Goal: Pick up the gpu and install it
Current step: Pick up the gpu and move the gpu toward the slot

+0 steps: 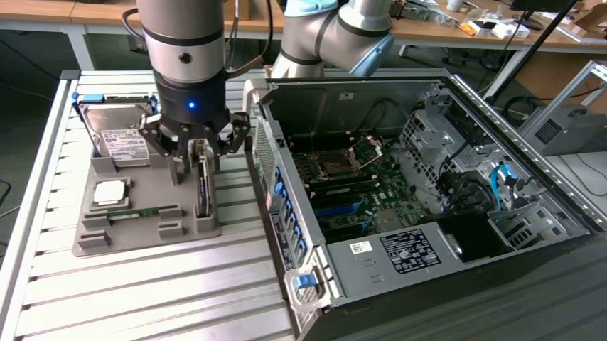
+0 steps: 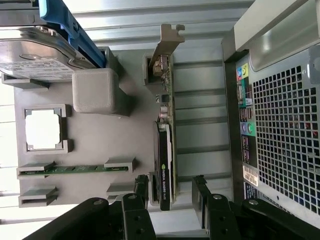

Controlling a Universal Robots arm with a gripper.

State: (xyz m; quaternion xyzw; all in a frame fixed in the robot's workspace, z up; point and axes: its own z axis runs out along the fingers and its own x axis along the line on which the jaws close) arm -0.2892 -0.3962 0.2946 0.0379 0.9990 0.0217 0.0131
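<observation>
Your gripper (image 2: 171, 192) hangs over the gpu (image 2: 165, 125) with its jaws spread wide. The fingers (image 2: 141, 187) straddle one end of the card and clamp nothing. At the exterior view's right, the case (image 1: 360, 277) lies on its side, lid off, with the motherboard (image 1: 342, 192) exposed. The slatted table (image 1: 142, 284) carries the grey tray (image 1: 142, 238) just beside the case. On the tray sits the hard drive (image 1: 119, 138). The gpu stands on edge in a slot along the side nearest the case. The CPU (image 1: 109, 192) lies flat and the RAM (image 1: 142, 211) stands on edge.

Green gpu (image 2: 165, 120) (silver bracket (image 2: 168, 37)), grey tray (image 2: 125, 140)
</observation>
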